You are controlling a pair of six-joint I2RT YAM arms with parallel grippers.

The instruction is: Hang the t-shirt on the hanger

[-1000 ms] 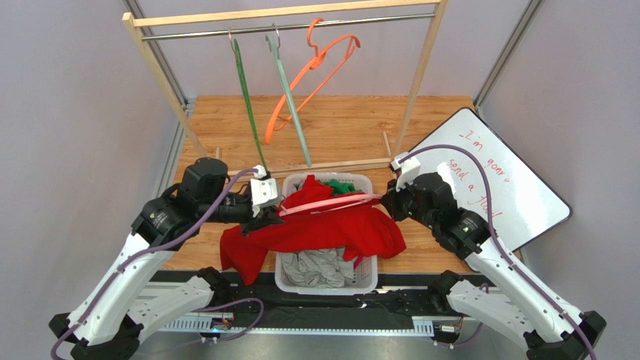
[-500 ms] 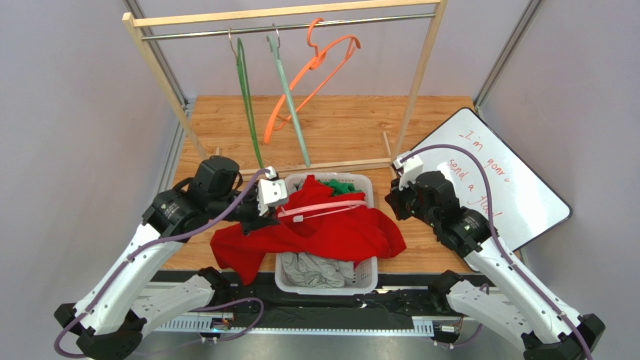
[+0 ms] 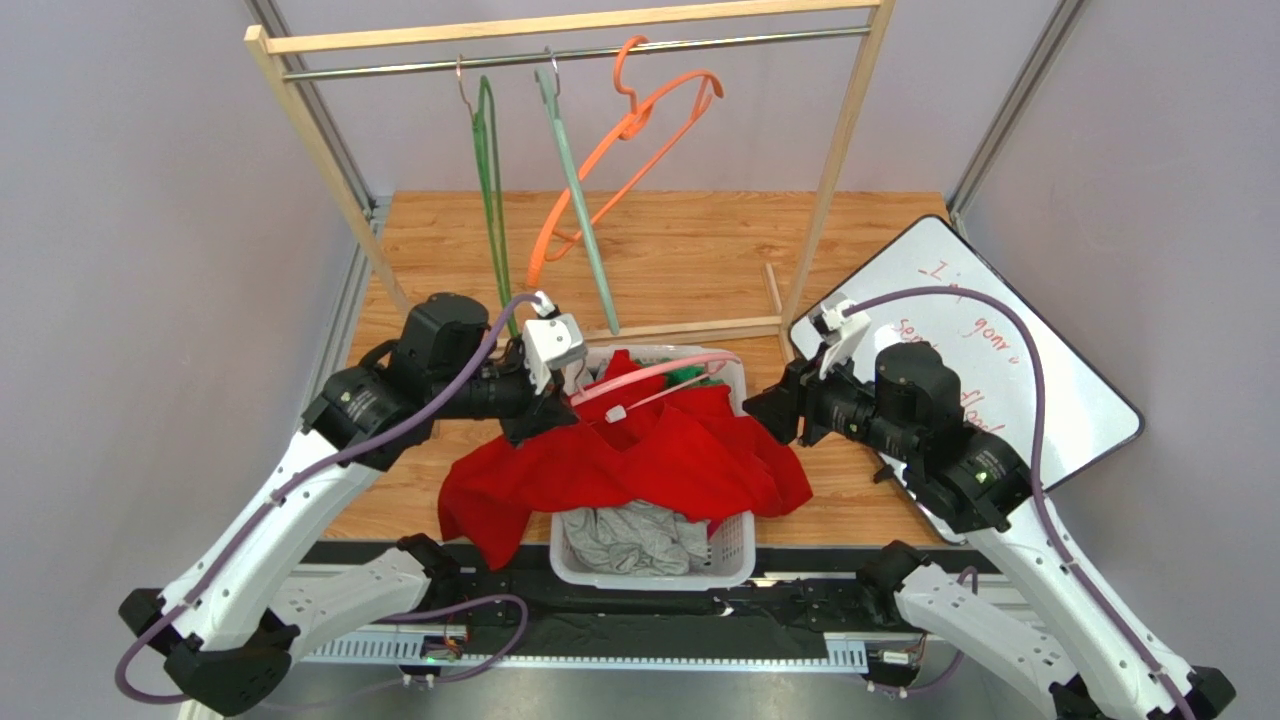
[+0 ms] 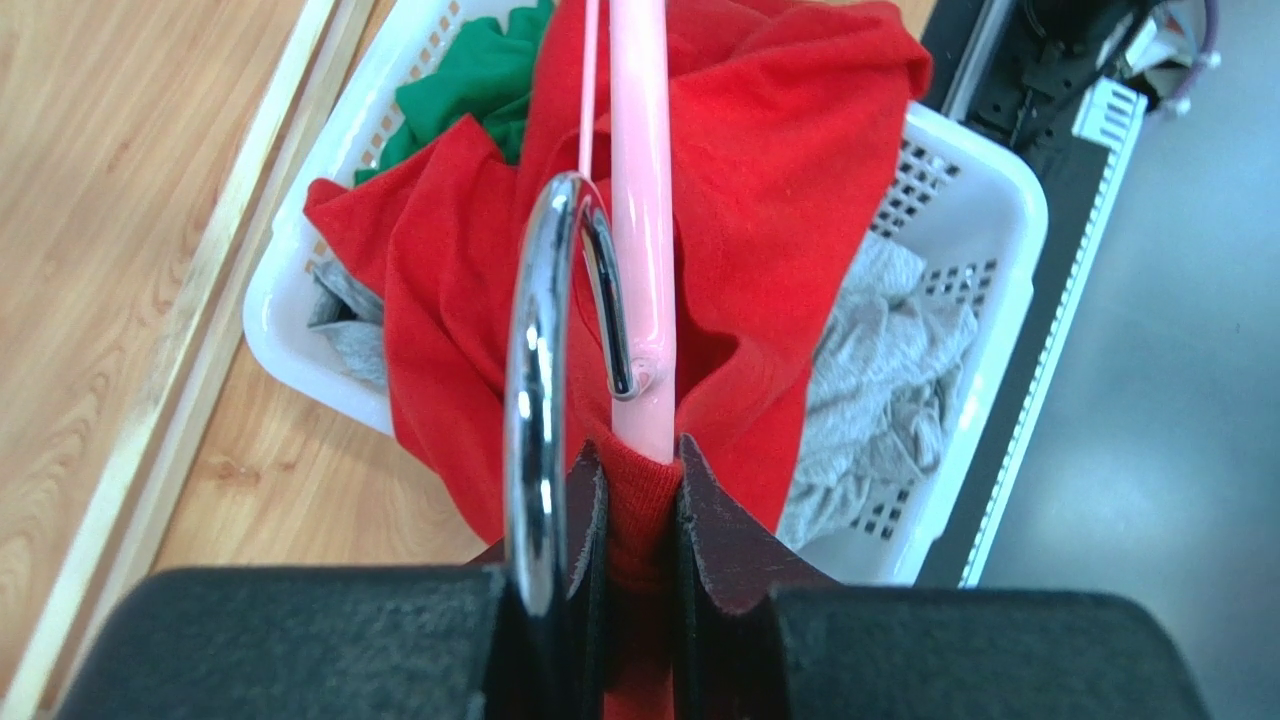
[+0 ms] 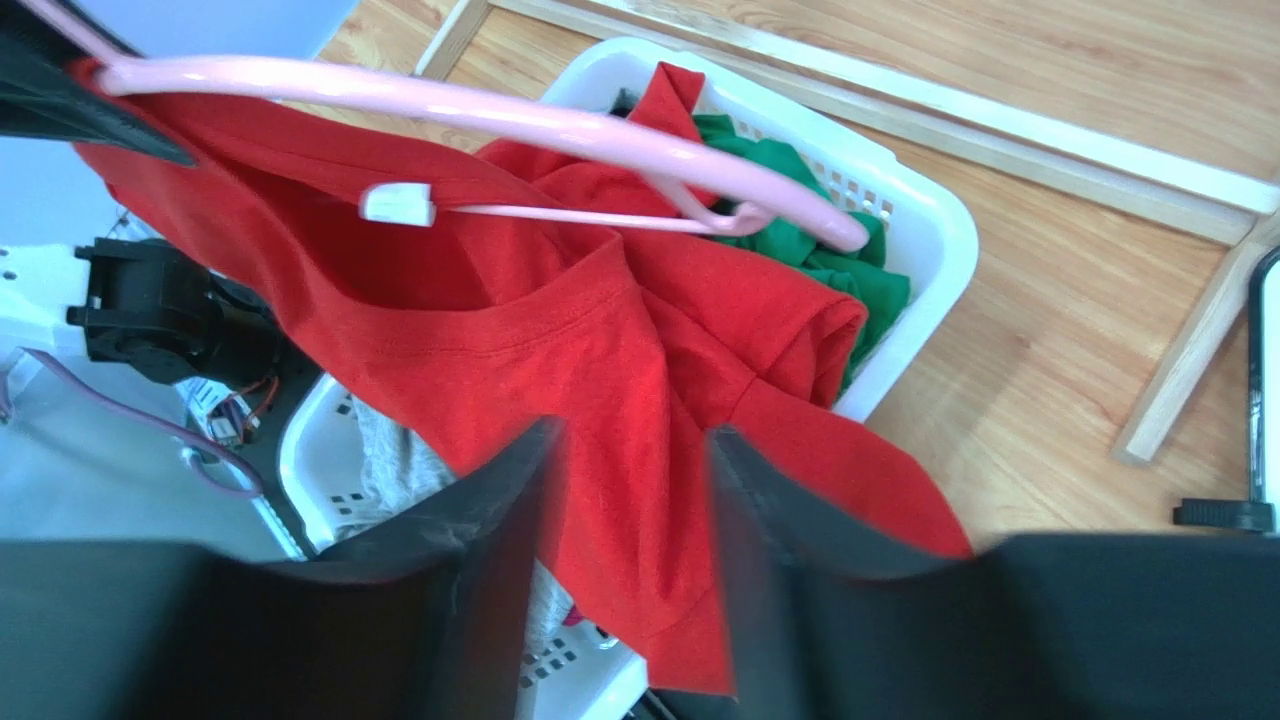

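The red t-shirt hangs over the white basket, its collar bunched round the neck of the pink hanger. My left gripper is shut on that collar and the hanger's neck together. In the left wrist view the gripper pinches red cloth and the pink hanger, with the metal hook beside the left finger. My right gripper stands open just right of the shirt. In the right wrist view it has a gap between its fingers, with the t-shirt and hanger beyond.
The basket also holds a green garment and a grey garment. Behind stands a wooden rack with a green hanger, a mint-green hanger and an orange hanger. A whiteboard lies at the right.
My right gripper has opened and risen. My left gripper has carried the hanger and collar further from the arms' bases.
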